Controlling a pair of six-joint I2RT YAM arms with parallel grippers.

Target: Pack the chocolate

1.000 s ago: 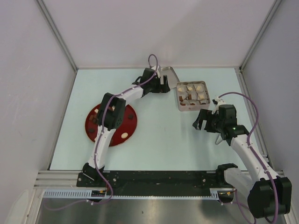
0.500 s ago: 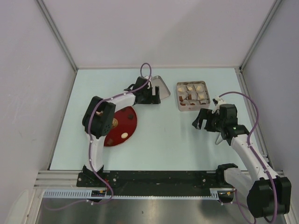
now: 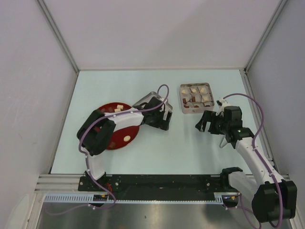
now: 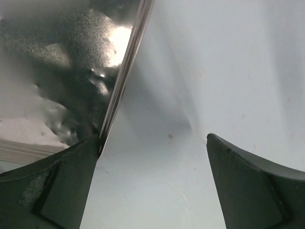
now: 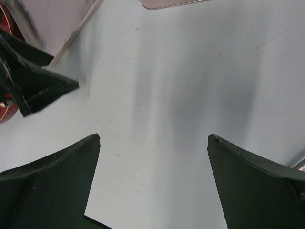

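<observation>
Since the earlier frames the left gripper [image 3: 162, 118] has been drawn back from the far side of the counter [image 3: 157, 148] to a spot just beside the red plate [image 3: 132, 128], and the silver lid [image 3: 151, 98] has been brought along with it. This gripper's fingers are spread wide with nothing between them. Only the lid's edge touches one finger (pushed or dragged rather than pinched, it is judged). The right gripper [image 3: 201, 123] is likewise held apart and empty, hovering near the open box [image 3: 181, 100], probably so that the lid's path is kept clear. Chocolate [image 3: 194, 98] is packed in the box compartments, and a few pieces are left on the plate, so the lid is presumably being fetched to close the box.
</observation>
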